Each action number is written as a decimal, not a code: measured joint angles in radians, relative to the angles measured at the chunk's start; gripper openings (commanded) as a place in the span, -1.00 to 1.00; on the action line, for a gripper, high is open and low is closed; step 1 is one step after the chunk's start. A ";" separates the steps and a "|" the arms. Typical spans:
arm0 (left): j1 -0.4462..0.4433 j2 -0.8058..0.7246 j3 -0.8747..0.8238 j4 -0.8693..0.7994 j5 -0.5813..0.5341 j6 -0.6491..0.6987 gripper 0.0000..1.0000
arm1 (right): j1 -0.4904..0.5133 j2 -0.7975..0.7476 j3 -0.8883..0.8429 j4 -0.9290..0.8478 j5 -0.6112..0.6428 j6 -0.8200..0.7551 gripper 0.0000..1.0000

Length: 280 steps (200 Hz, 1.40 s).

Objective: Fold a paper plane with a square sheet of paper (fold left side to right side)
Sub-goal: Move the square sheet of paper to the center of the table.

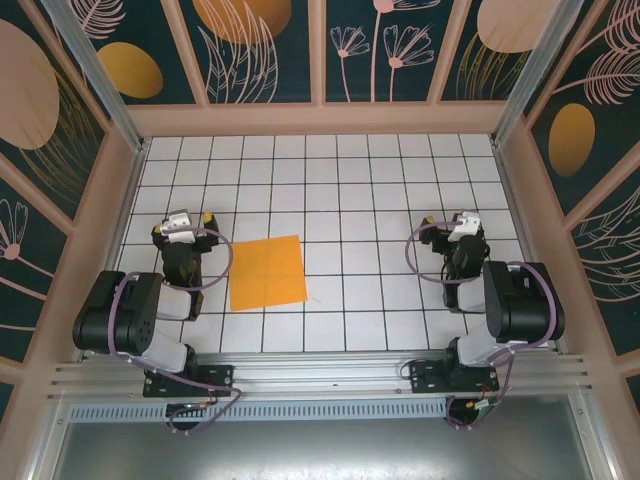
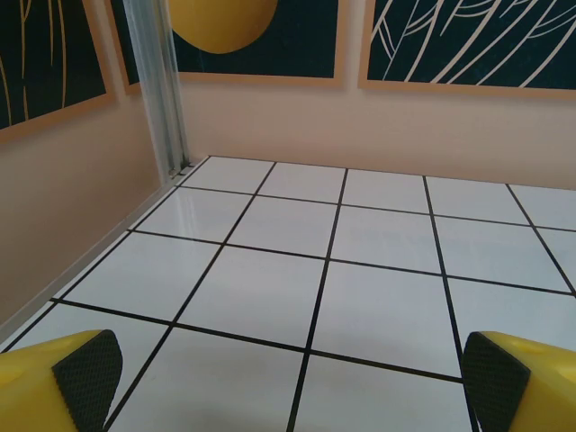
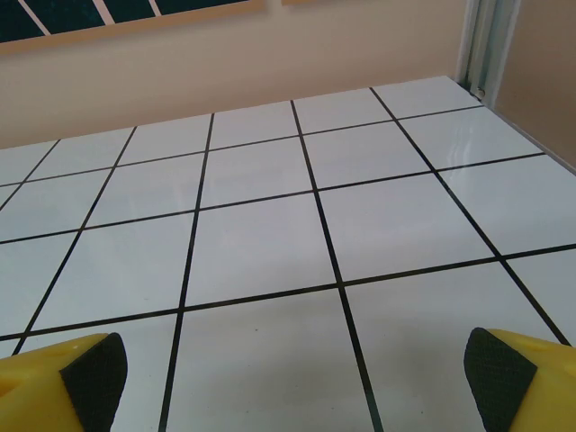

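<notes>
The square sheet of paper (image 1: pixel 268 272) lies flat and unfolded on the white grid table, left of centre, its orange-yellow face up. My left gripper (image 1: pixel 184 222) hovers just left of the sheet's upper-left corner, apart from it. In the left wrist view the left gripper (image 2: pixel 290 378) stands open, its yellow fingers (image 2: pixel 76 373) wide apart over bare tiles. My right gripper (image 1: pixel 460 224) is far to the right of the sheet. The right gripper (image 3: pixel 297 373) is open too, with nothing between its dark pads (image 3: pixel 94 369).
Peach walls (image 1: pixel 320 120) with dark patterned panels close in the table on three sides. An aluminium post (image 2: pixel 162 90) stands at the far left corner, another post (image 3: pixel 486 45) at the far right. White tiles (image 1: pixel 370 200) stretch between the arms.
</notes>
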 measured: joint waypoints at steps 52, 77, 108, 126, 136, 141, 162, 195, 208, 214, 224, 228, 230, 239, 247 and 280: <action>0.000 0.000 0.000 0.000 0.000 0.000 0.98 | 0.000 0.000 0.000 0.000 0.000 0.000 0.98; 0.000 0.000 0.000 0.000 0.000 0.000 0.98 | -0.004 0.000 0.000 0.000 -0.010 0.000 0.98; 0.000 0.000 0.000 0.000 0.000 0.000 0.98 | -0.024 0.000 0.000 0.000 -0.038 0.001 0.98; 0.000 -0.001 0.000 0.000 -0.001 0.000 0.98 | -0.027 0.000 0.000 0.001 -0.045 0.004 0.98; 0.000 -0.017 0.000 -0.016 -0.004 0.000 0.97 | -0.028 -0.010 0.002 -0.014 -0.044 0.008 0.98; 0.000 -0.038 0.000 -0.039 -0.007 -0.001 0.98 | -0.028 -0.026 0.006 -0.039 -0.043 0.008 0.98; 0.000 -0.216 0.030 -0.222 -0.027 -0.033 0.98 | -0.028 -0.154 0.045 -0.188 -0.039 0.019 0.98; 0.000 -0.404 0.288 -0.609 0.009 -0.191 0.91 | -0.011 -0.385 0.189 -0.468 -0.032 0.096 0.98; -0.004 -0.431 0.367 -0.727 0.052 -0.253 0.85 | 0.025 -0.443 0.241 -0.574 -0.027 0.135 0.98; -0.011 -0.442 0.394 -0.786 0.071 -0.281 0.83 | 0.047 -0.463 0.262 -0.619 -0.024 0.150 0.98; -0.036 -0.453 0.423 -0.876 0.092 -0.317 0.78 | 0.092 -0.486 0.298 -0.701 -0.022 0.178 0.98; -0.051 -0.455 0.433 -0.917 0.097 -0.324 0.73 | 0.110 -0.491 0.311 -0.733 -0.020 0.188 0.98; -0.061 -0.456 0.438 -0.938 0.101 -0.335 0.71 | 0.119 -0.492 0.318 -0.750 -0.021 0.194 0.98; -0.103 -0.456 0.455 -1.026 0.114 -0.353 0.58 | 0.154 -0.494 0.345 -0.811 -0.018 0.211 0.98; -0.143 -0.452 0.470 -1.110 0.138 -0.371 0.46 | 0.183 -0.493 0.368 -0.867 -0.017 0.224 0.98; -0.280 -0.409 0.518 -1.394 0.184 -0.423 0.10 | 0.274 -0.492 0.426 -1.032 0.002 0.260 0.98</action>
